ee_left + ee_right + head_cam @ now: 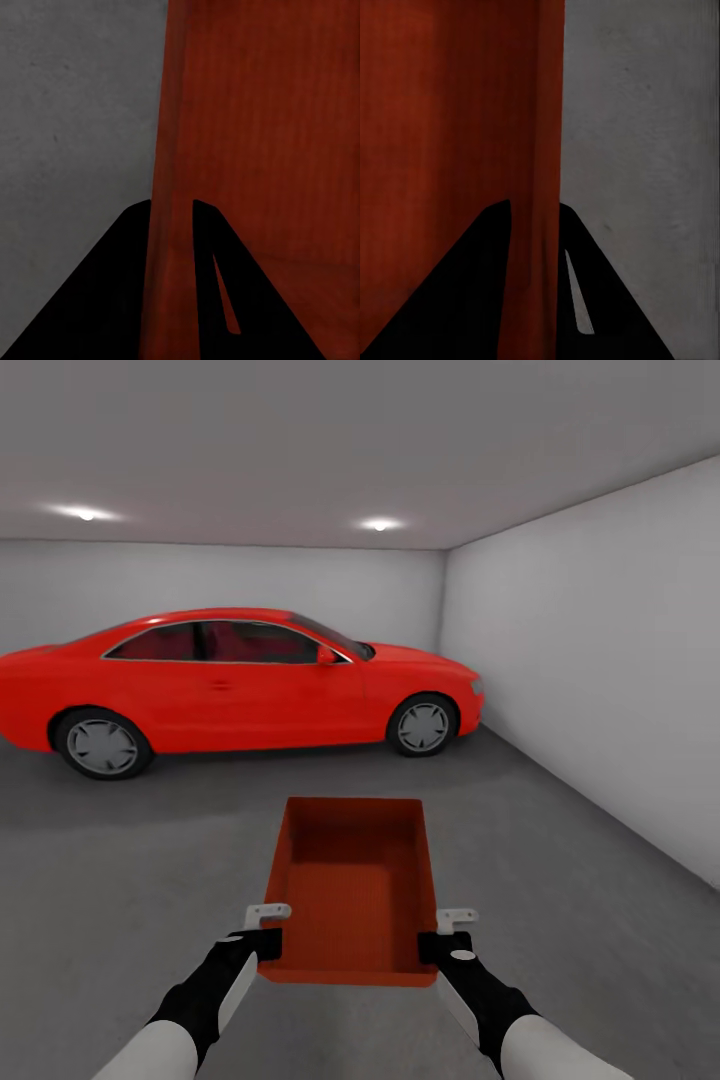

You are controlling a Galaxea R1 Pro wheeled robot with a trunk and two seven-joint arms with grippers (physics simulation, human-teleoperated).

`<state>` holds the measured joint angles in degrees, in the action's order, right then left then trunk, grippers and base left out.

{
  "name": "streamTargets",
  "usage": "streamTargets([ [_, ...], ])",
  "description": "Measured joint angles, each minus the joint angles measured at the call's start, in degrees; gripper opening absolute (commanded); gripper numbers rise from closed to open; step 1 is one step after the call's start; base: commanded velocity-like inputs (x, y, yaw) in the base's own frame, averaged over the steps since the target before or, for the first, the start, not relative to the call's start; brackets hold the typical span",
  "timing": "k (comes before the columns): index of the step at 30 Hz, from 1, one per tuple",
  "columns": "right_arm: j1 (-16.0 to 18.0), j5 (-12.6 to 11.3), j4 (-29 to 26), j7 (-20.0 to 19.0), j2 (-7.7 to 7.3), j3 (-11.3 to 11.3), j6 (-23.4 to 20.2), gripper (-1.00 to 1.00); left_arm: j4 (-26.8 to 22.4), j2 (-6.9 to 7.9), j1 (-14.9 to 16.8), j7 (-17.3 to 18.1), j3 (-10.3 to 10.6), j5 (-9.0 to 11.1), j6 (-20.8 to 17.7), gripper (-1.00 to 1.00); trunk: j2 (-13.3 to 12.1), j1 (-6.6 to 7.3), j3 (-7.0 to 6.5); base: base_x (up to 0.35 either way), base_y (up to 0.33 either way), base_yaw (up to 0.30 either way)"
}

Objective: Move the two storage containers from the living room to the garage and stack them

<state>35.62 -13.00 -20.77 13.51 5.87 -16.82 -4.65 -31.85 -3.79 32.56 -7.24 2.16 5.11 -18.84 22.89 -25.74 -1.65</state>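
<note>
Two black end effectors, left (268,930) and right (448,932), each clamp a side wall of one orange-red rectangular open-topped storage container (352,885), held above the dark grey mottled concrete floor (140,860), with a glossy red coupe car (235,685) parked beyond.

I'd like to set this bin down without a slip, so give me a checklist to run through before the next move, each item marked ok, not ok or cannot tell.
1. Left gripper pinching the storage container's side wall, one of its fingers on each face: ok.
2. Right gripper pinching the opposite wall the same way: ok.
3. Container held level between both arms in the head view: ok.
4. In the garage, grey concrete floor ahead and the red car well beyond the bin: ok.
5. Container empty inside: ok.
6. Second container's whereabouts, to decide floor or stack: cannot tell.
</note>
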Motion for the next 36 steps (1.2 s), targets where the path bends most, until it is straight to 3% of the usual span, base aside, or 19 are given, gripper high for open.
streamTargets([
  [36,0.0,0.0,0.0,0.0,0.0,0.0,0.0,-1.0,0.0,0.0,0.0,0.0,0.0,0.0,0.0,-1.0,0.0,0.0,0.0,0.32,0.0,-0.284],
])
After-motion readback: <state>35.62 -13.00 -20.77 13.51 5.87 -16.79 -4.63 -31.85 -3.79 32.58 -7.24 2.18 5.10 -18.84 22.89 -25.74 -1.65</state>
